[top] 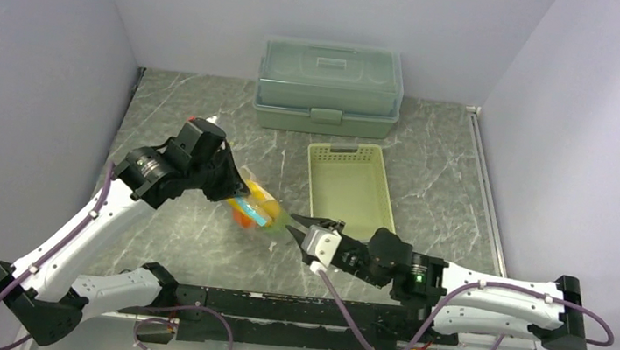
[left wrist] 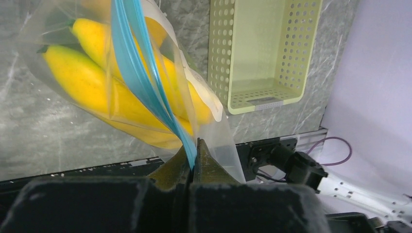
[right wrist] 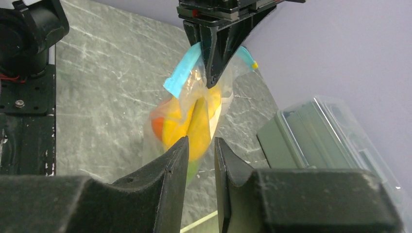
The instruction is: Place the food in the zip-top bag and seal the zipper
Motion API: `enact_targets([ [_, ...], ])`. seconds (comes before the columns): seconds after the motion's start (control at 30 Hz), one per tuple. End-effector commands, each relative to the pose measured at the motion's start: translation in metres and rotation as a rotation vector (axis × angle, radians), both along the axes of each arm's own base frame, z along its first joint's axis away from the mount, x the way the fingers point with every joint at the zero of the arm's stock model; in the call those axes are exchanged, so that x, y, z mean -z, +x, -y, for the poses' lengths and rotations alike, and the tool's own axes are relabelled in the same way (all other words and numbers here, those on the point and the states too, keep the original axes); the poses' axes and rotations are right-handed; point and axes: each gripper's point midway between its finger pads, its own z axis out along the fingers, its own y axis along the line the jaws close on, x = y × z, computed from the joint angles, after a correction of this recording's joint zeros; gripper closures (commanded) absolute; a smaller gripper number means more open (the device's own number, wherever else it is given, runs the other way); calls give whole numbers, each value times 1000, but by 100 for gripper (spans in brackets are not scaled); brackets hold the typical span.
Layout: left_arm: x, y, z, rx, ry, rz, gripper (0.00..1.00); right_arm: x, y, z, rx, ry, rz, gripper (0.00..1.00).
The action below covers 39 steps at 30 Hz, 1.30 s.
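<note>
The clear zip-top bag (top: 260, 212) hangs above the table and holds yellow bananas (left wrist: 82, 80), an orange ball (right wrist: 158, 127) and something green at the bottom. My left gripper (left wrist: 196, 145) is shut on the teal-blue zipper (left wrist: 133, 63) and holds the bag up by it. In the top view the left gripper (top: 232, 189) is at the bag's upper left. My right gripper (right wrist: 200, 141) has its jaws a small way apart with nothing between them. It points at the lower part of the bag (right wrist: 194, 111) and sits just right of it in the top view (top: 296, 224).
A pale green slotted basket (top: 312, 184) lies right of the bag and also shows in the left wrist view (left wrist: 216, 58). A large translucent green lidded box (top: 330, 85) stands at the back. Walls close in left and right. The black base rail (top: 274, 307) runs along the near edge.
</note>
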Motion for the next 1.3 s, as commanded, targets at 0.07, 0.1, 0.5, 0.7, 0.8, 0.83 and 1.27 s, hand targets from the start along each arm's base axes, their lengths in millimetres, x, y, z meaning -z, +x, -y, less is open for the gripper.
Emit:
enact_targets([
  [0.07,-40,10,3,146,30,190,100,-28,0,21,9,26,-12,70],
  [0.1,-43,9,6,177,25,210,100,-29,3,22,18,14,-14,70],
  [0.5,-65,4,19,480,80,392,100,-32,108,81,385,-123,-65,70],
  [0.7,-65,-7,34,670,57,447,100,-39,136,100,487,-112,-68,70],
  [0.8,-64,-12,39,741,45,458,100,-43,148,104,522,-104,-67,70],
  [0.83,-64,-14,40,765,41,462,100,-43,153,107,537,-109,-70,70],
  [1.27,-80,-46,51,1018,-50,562,100,-47,28,15,-453,150,-545,12],
])
